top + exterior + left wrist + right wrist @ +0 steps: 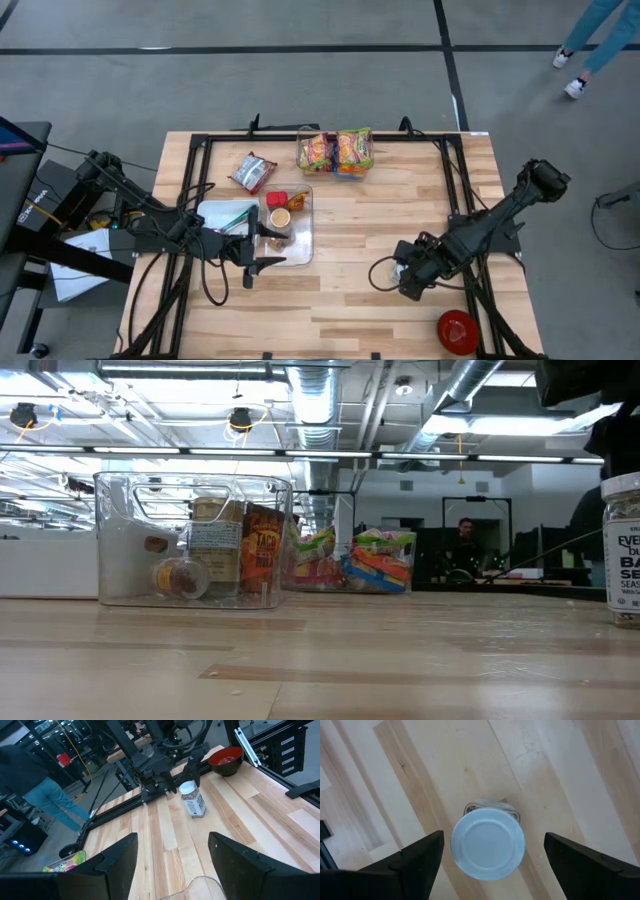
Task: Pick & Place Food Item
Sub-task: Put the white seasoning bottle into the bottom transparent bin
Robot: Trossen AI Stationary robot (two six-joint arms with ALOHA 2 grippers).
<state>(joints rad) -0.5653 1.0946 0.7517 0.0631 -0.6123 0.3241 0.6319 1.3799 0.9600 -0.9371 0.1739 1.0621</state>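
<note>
A seasoning jar (487, 844) with a white lid stands upright on its base on the wooden table, right of centre. It also shows in the left wrist view (192, 801) and at the right edge of the low view (625, 550). My right gripper (492, 857) hangs open above it, pointing steeply down. One finger stands on each side of the lid, clear of it. My left gripper (172, 865) is open with nothing between its fingers. It hovers about level at the near left corner of a clear bin (300, 245) holding food items.
A red bowl (458, 331) sits near the front right corner. Colourful snack bags (336, 150) lie in a clear container at the far edge, and a silver packet (252, 172) is left of them. A white tray (215, 212) lies beside the bin. A person's legs (590, 45) show beyond the table.
</note>
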